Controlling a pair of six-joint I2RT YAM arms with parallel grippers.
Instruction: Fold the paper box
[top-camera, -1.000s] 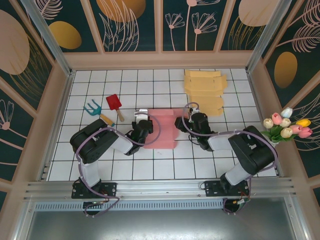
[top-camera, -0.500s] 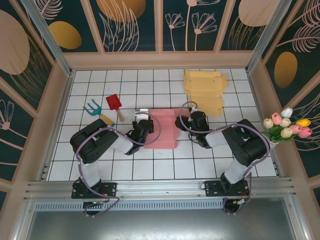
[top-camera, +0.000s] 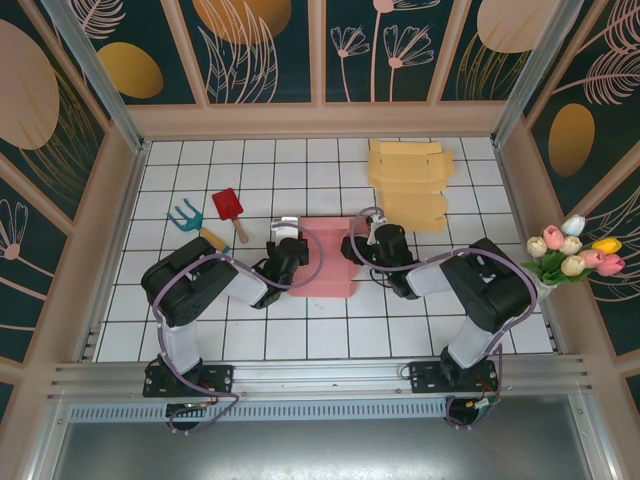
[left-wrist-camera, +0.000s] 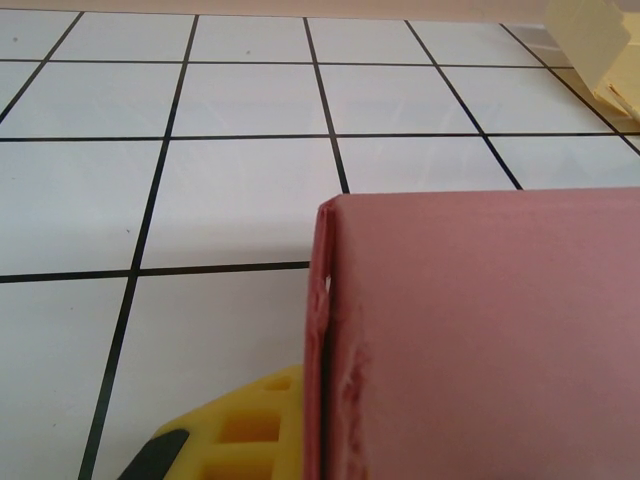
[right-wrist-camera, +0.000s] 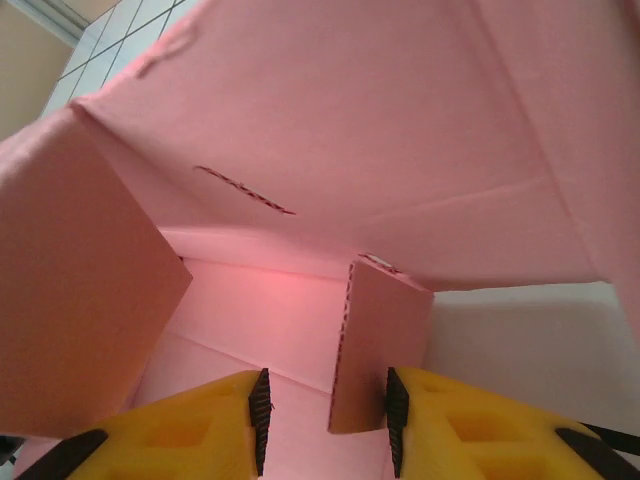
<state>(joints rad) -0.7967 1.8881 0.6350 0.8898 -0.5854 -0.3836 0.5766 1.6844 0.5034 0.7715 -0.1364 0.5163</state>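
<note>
The pink box (top-camera: 326, 262) sits in the middle of the white table (top-camera: 300, 335), between the two arms. It is partly folded, with walls standing up.

The left gripper (top-camera: 285, 250) is at the left side of the box. It is closed tight on the box's thin left wall. In the left wrist view, one yellow finger (left-wrist-camera: 240, 435) presses against the edge of that pink wall. The other finger is hidden behind it.

The right gripper (right-wrist-camera: 327, 410) is at the right side of the box and reaches inside it. Its two yellow fingers are apart. A small pink flap (right-wrist-camera: 378, 335) stands up between them. The flap is close against the right finger, and there is a gap between the flap and the left finger (right-wrist-camera: 190, 435). It is not squeezing the flap. A big pink wall leans over the fingers like a roof.

Behind the box, on the far right, lies a stack (top-camera: 408, 185) of flat yellow card. To the left lie a red shovel (top-camera: 229, 208) and a blue rake (top-camera: 185, 215). Flowers (top-camera: 575, 250) stand at the right edge.
</note>
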